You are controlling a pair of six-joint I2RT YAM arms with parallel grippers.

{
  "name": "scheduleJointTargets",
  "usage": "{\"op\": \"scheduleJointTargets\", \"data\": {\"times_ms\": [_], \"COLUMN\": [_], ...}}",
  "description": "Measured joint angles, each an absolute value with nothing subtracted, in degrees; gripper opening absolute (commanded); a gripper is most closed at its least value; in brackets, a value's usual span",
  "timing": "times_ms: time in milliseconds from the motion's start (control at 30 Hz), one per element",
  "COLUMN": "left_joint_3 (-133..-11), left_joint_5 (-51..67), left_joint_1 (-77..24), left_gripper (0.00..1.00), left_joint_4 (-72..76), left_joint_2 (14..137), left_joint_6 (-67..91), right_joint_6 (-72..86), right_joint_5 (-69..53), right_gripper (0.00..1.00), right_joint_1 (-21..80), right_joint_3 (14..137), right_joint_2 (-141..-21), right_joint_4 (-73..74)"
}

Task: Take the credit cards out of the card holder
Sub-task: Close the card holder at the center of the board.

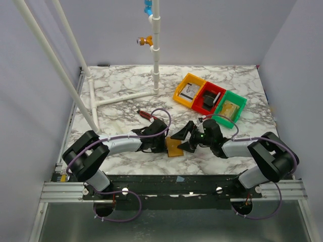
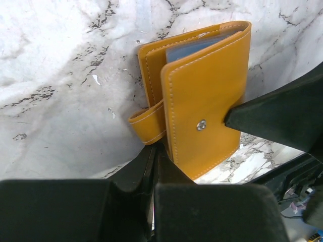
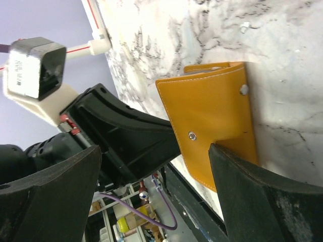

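the left gripper is pressed together at the edge of the card holder; the right gripper is spread wide, one fingertip laid on its cover.

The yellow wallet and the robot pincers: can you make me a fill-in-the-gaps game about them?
1. The card holder lies on the ___ table.
2. The left pincer, at the card holder's edge, is ___.
3. The right pincer stands wide ___.
4. The bin between the orange bin and the green bin is coloured ___.

Missing words: marble; shut; open; red.
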State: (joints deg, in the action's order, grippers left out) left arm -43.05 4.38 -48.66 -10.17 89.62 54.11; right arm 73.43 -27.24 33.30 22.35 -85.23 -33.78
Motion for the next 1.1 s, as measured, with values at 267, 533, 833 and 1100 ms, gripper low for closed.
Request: {"op": "scheduleJointTargets", "data": {"times_ms": [267, 533, 833, 1100], "left_joint_3": [-41.69, -39.97, -37.82, -39.35], "left_joint_5": [3.92, 3.11, 0.16, -2.52], "left_joint_1": [-48.6, -47.77, -45.43, -42.92], "left_gripper": [0.02, 0.07, 0.09, 0.22], "left_joint_4": [-9.52, -10.52, -16.27, -21.89], "left_joint_2": [88.44, 86.21, 78.87, 66.89], "left_joint_6": [55.81, 56.03, 55.53, 52.18], "right_joint_6": [72.44, 72.44, 72.55, 70.17], "right_joint_5": [-26.04, -24.49, -23.62, -22.52], "right_gripper": [0.9, 0.9, 0.91, 0.98], "right_joint_1": [34.48, 35.14, 35.53, 35.57], "right_joint_3": [23.03, 23.09, 23.18, 29.89], "right_joint_2": [-87.5, -87.85, -87.7, -84.53], "right_joint_4": [-33.8, -33.78, -33.5, -23.64]}}
